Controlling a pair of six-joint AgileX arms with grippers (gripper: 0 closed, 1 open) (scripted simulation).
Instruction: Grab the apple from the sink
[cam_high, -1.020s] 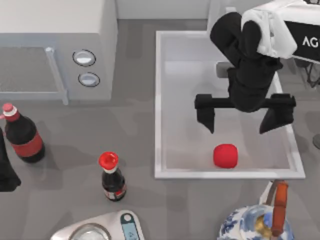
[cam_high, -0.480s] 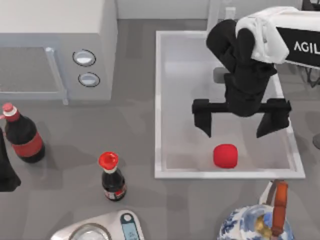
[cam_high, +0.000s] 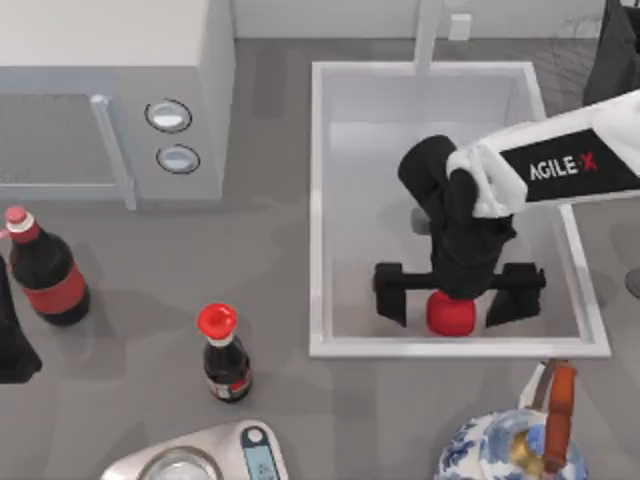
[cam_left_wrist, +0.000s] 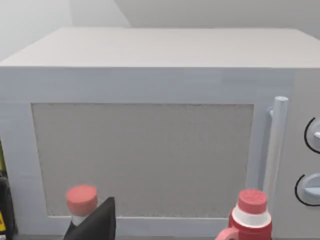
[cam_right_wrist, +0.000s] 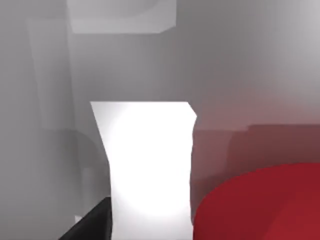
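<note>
1. Low inside the sink (cam_high: 322, 200), the right gripper (cam_high: 458, 298) hangs over the apple (cam_high: 451, 316), fingers spread wide on either side of it.
2. Close up, the apple (cam_right_wrist: 260, 205) lies on the sink floor near the front rim.
3. Far left, the left gripper (cam_high: 12, 345) sits parked beside a bottle (cam_high: 45, 268); its fingers cannot be judged.

On my screen a white microwave (cam_high: 110, 95) sits at the far left, its two round knobs (cam_high: 168, 116) on the right of its front and a vertical handle (cam_left_wrist: 274, 145) beside the door; a dark red-capped bottle (cam_high: 45, 268) stands at the left edge; a smaller dark bottle (cam_high: 226, 355) stands nearer centre; a kitchen scale (cam_high: 215, 455) lies at the near edge; a blue-and-white teapot (cam_high: 505, 445) sits near right.
</note>
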